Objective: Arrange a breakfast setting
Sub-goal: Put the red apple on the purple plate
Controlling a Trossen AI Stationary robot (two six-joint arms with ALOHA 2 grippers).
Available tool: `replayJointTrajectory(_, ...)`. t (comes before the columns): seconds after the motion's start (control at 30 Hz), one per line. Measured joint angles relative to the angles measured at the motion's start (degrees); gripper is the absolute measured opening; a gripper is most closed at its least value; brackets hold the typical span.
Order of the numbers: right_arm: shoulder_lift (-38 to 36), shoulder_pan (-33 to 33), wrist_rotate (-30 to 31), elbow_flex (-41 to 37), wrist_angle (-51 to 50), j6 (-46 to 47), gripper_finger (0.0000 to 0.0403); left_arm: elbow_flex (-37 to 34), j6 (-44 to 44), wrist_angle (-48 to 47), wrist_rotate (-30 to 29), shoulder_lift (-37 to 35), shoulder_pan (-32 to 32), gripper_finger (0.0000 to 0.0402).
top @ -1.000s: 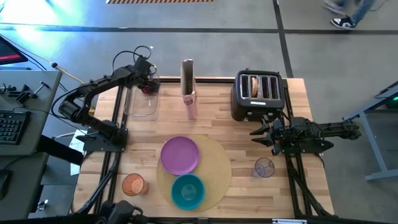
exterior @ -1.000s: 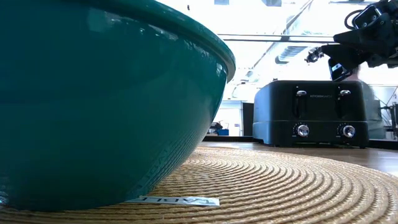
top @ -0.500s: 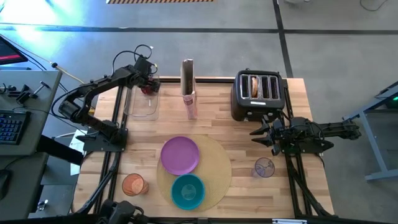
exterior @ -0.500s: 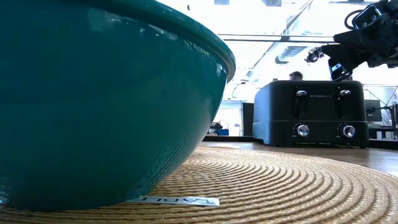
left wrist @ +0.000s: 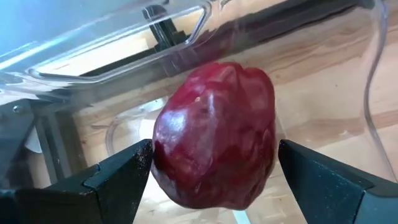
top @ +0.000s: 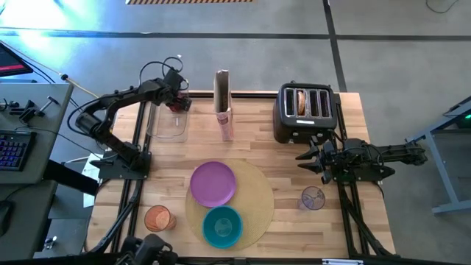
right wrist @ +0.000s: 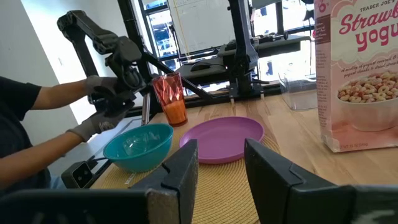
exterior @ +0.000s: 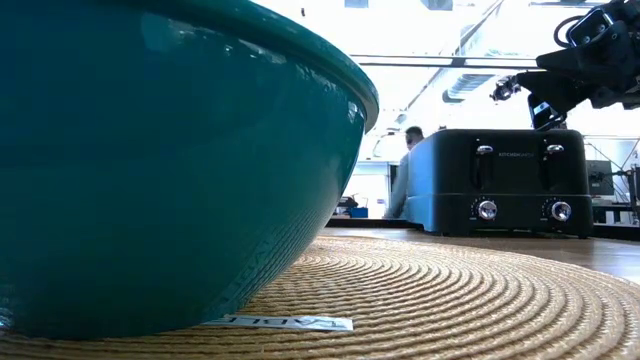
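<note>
Lowering open over the fruit, left gripper nears a firm, smooth, slippery load; grip evenly. Right gripper waits, fingers spread

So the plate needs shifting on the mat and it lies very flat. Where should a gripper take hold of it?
Grip the purple plate by its thin rim, one finger over and one under. Its side nearest the right gripper overhangs bare mat, so come in low from there; the teal bowl crowds the near edge. A judgement, since how far the rim lifts is hard to see.
</note>
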Motion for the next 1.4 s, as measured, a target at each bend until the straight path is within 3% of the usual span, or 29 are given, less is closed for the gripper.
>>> replayJointTrajectory(0.73, 0.0, 0.0, 0.0, 0.0, 0.0, 0.0, 0.0114, 0.0, 1.6, 0.1, -0.1, 0.8, 0.0, 0.0334)
replayJointTrajectory(1.1, 0.0, 0.0, 0.0, 0.0, 0.0, 0.0, 0.0114, 0.0, 1.6, -1.3, -0.3, 0.7, 0.3, 0.0280)
replayJointTrajectory(1.4, 0.0, 0.0, 0.0, 0.0, 0.0, 0.0, 0.0114, -0.2, 1.6, -3.9, -0.2, -1.2, 0.4, 0.0271)
